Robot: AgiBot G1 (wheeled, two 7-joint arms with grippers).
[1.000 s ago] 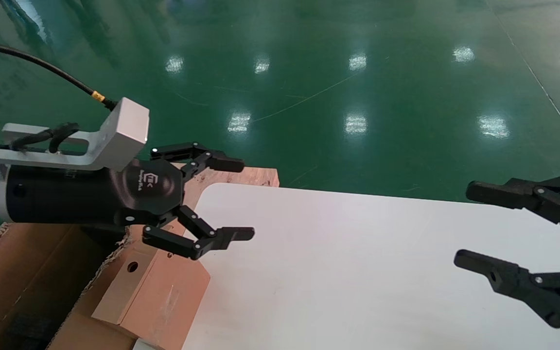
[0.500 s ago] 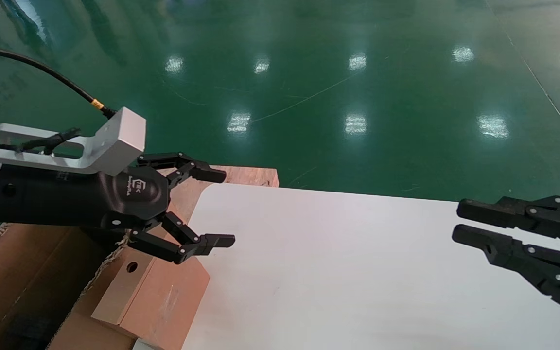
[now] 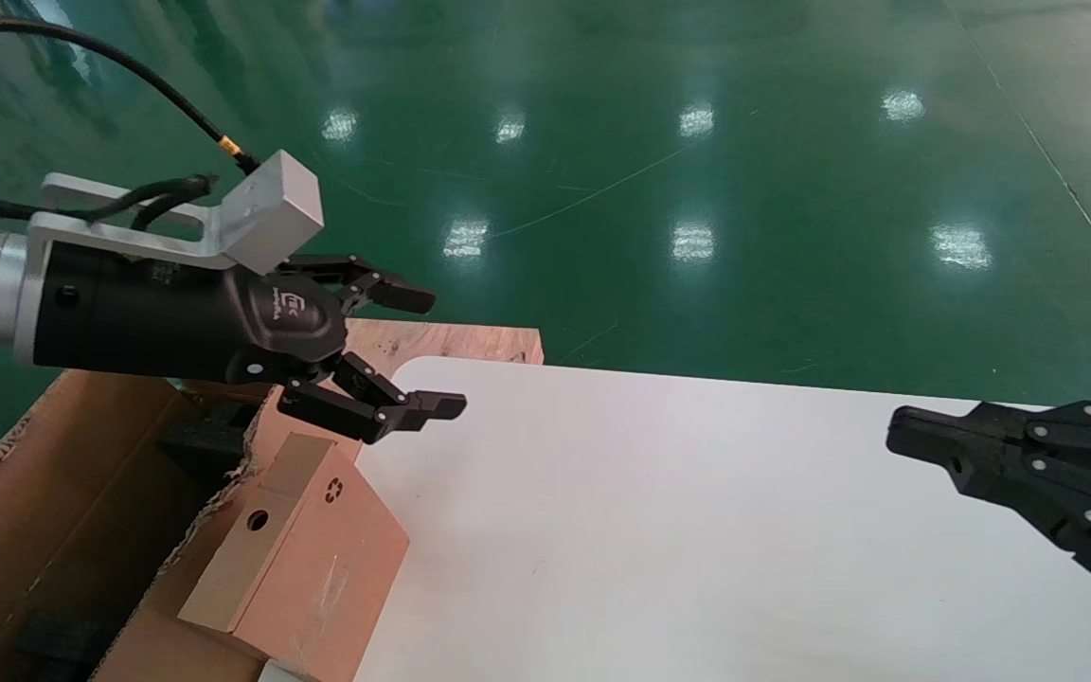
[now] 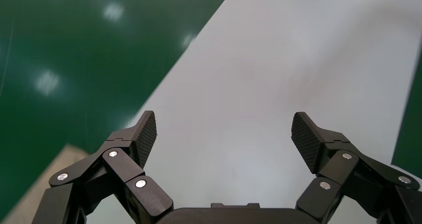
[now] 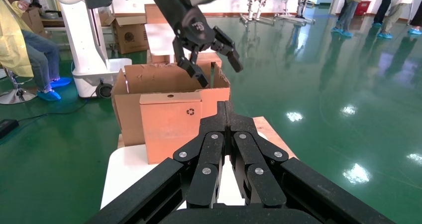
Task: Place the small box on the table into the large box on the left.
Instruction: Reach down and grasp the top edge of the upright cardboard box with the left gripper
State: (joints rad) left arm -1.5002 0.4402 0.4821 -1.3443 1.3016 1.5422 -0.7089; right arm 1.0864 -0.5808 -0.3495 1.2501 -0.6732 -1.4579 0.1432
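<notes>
The small box [image 3: 299, 559] is brown with a recycling symbol. It lies tilted at the left edge of the white table [image 3: 650, 530], leaning against the torn wall of the large box [image 3: 53, 511]. My left gripper [image 3: 427, 352] hangs open and empty just above and beyond the small box, apart from it. In the left wrist view the left gripper [image 4: 224, 129] has only bare table [image 4: 278, 59] between its fingers. My right gripper [image 3: 896, 431] is shut and empty over the table's right side. In the right wrist view the right gripper [image 5: 225, 107] points toward the small box [image 5: 169, 127] and the large box [image 5: 149, 79].
A raw wooden board [image 3: 470, 341] juts out behind the table's far left corner. Shiny green floor [image 3: 697, 142] lies beyond the table. In the right wrist view a white robot base [image 5: 89, 45], more cartons [image 5: 130, 35] and people stand far behind.
My left gripper has moved across and slightly down and stayed open, uncovering the recycling symbol. My right gripper has gone from open to shut.
</notes>
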